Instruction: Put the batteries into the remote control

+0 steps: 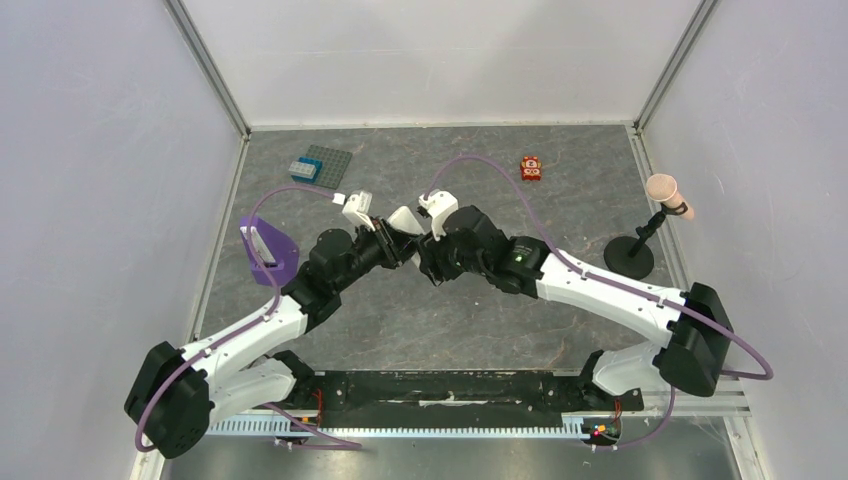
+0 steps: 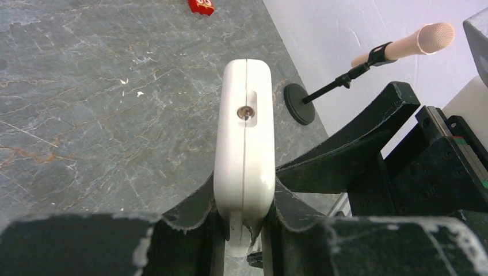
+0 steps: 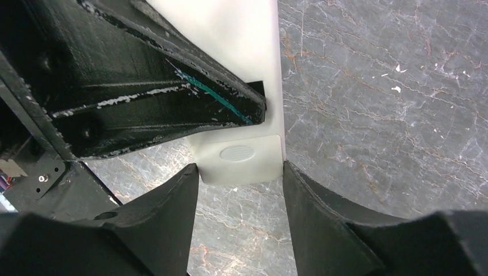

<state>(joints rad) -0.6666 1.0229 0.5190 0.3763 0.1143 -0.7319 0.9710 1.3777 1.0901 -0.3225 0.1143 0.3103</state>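
Step judged: battery cover (image 3: 237, 154) removal | remote control (image 2: 244, 144) clamped by left pincer (image 2: 243, 201) | right pincer (image 3: 240, 172) grip unclear | next: cover slid off

The remote (image 1: 405, 219) hangs over mid-worktop (image 1: 450, 330), between the left hand (image 2: 244, 221) and the right hand (image 3: 240, 169), which meet there. Behind it to the left lies a block plate (image 1: 318, 163), and behind to the right a toy (image 1: 531, 167). A stand (image 1: 268, 250) sits by the left edge and a microphone (image 1: 630, 258) by the right.
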